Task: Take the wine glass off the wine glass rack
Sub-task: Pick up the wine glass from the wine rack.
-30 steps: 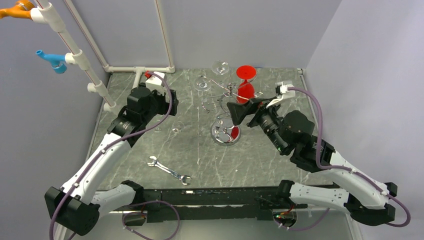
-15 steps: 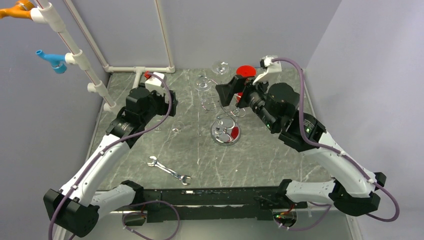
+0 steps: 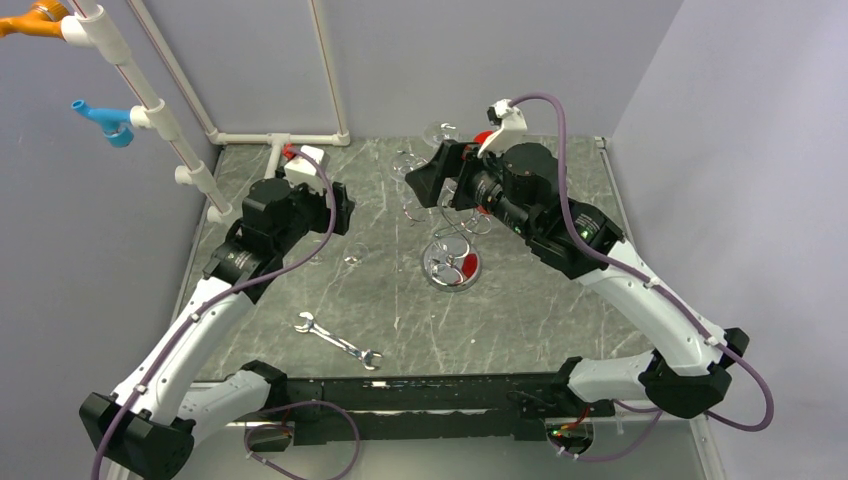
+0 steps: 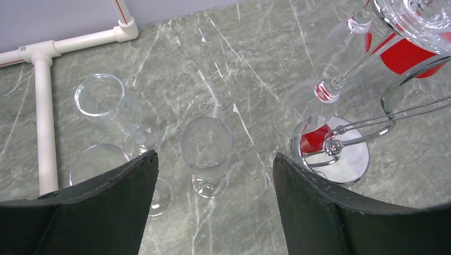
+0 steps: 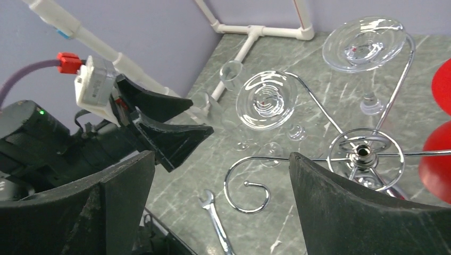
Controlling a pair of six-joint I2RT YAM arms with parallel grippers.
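We see a clear wine glass [image 5: 264, 101] hanging foot-up on a curled arm of the wine glass rack [image 5: 363, 151], which stands mid-counter [image 3: 520, 320]. Our right claw [image 5: 220, 175] hovers above the rack, spread wide and grasping nothing. Our left claw [image 4: 214, 159], likewise released and empty, hangs over three clear glasses [image 4: 206, 149] standing beside the rack.

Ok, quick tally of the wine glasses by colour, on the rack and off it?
Hanging clear glasses on the rack: 2
Red glass on the rack: 1
Standing clear glasses on the table: 3
Total: 6
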